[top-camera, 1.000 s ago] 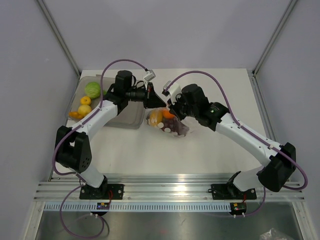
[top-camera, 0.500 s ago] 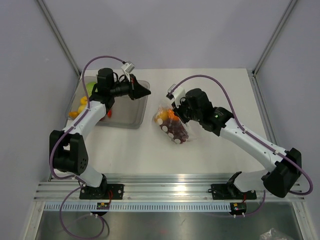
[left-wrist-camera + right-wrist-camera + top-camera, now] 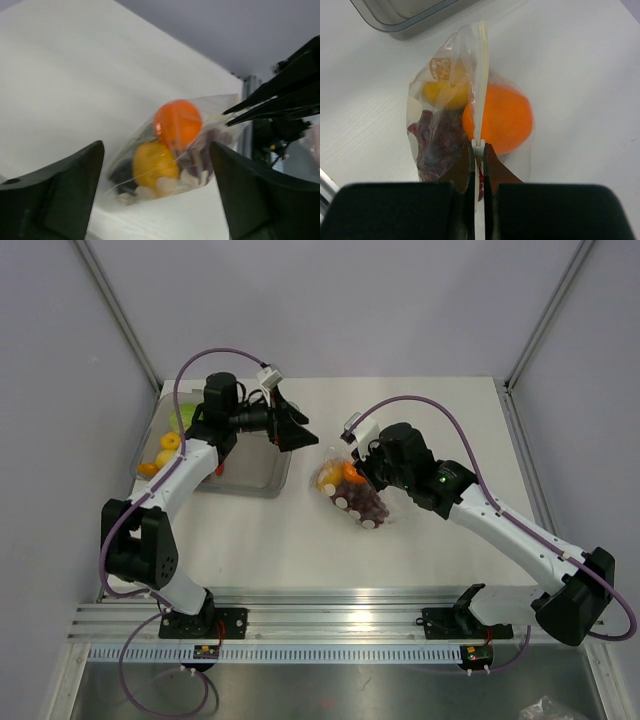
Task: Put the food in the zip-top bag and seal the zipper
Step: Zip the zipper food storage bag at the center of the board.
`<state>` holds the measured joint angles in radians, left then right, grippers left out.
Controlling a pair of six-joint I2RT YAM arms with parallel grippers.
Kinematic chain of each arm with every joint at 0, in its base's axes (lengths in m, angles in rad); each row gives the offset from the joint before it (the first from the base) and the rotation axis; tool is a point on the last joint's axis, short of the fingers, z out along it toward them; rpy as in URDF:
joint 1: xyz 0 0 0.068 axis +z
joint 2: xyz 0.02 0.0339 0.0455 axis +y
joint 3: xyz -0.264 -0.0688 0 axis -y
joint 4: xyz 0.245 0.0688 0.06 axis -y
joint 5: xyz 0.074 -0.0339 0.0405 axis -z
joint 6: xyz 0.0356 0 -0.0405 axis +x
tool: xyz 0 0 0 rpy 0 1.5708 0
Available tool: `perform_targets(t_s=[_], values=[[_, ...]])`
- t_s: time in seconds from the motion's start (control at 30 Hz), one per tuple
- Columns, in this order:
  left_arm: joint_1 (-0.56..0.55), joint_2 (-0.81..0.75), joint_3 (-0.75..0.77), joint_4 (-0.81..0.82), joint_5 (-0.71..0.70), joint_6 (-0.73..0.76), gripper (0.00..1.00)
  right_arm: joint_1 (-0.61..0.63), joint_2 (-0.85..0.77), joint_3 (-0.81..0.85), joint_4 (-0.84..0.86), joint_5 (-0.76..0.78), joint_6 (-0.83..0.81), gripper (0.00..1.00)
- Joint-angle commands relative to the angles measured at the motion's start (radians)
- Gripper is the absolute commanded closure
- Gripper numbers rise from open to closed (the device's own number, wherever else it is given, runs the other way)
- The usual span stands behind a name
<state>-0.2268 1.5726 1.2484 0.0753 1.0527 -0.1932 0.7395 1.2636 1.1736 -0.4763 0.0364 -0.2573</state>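
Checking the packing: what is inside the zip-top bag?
An orange, a yellow piece and dark purple grapes show through the zip-top bag. Whatever lies beneath them is covered.

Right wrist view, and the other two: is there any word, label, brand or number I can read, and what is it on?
No text is readable in any view.
Orange printed mark on the zip-top bag, left of the zipper: too blurred to read.
Sticker below the left arm's base: too small to read.
Sticker below the right arm's base: too small to read.
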Motion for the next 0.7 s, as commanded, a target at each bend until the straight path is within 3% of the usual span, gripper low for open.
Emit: perform_targets(t_s=[0.0,0.13,0.27,0.4,0.67], values=[[-0.084,-0.034,0.046,-0.095,0.104,0.173,0.01,0.001,-0.013,0.029,0.039,0.003,0.003,1.00],[-0.141,-0.037,0.036,-0.120,0.113,0.236,0.01,0.001,-0.010,0.032,0.035,0.000,0.000,1.00],[-0.167,-0.013,0.031,-0.082,0.087,0.203,0.01,0.001,-0.009,0.041,0.036,-0.006,-0.002,1.00],[-0.172,-0.008,-0.039,0.178,0.089,0.023,0.01,0.001,-0.001,0.052,0.036,-0.013,-0.002,1.00],[-0.187,0.044,-0.064,0.325,0.098,-0.080,0.03,0.001,0.005,0.066,0.041,-0.029,0.003,1.00]])
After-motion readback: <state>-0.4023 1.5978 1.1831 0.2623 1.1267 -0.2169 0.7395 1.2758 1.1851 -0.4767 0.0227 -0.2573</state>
